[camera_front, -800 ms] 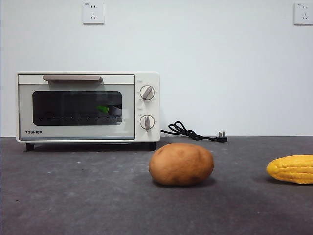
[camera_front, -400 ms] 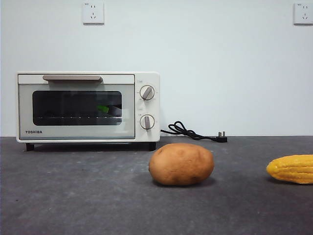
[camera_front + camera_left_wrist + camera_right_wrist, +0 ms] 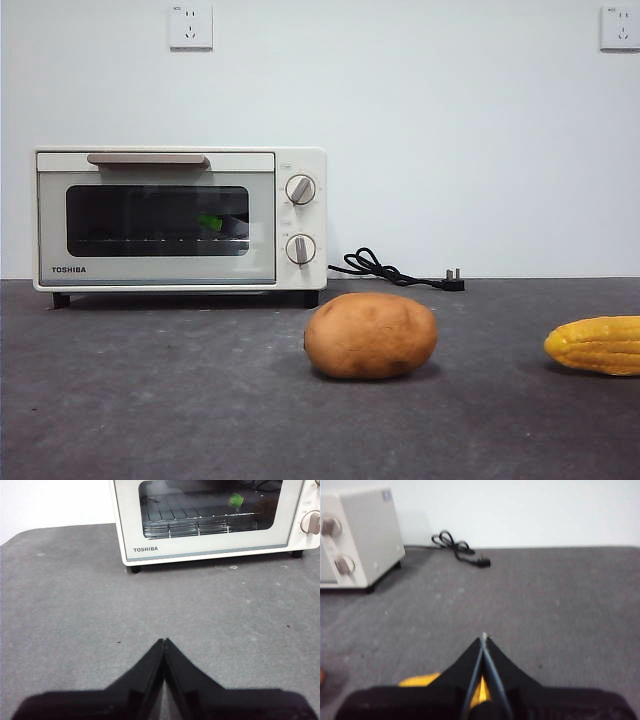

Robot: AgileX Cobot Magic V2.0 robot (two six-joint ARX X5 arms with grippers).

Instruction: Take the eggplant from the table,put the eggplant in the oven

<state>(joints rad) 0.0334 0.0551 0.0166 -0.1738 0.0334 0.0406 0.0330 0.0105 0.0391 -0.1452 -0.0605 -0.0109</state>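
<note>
Nothing visibly changes across the front view frames: the oven (image 3: 180, 220), potato (image 3: 371, 335) and corn (image 3: 597, 345) sit exactly where they were a second ago.

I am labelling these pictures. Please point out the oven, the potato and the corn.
oven (image 3: 155, 275): front view, cream door frame below the glass.
potato (image 3: 371, 335): front view, middle of its brown skin.
corn (image 3: 598, 345): front view, middle of the visible yellow part.
</note>
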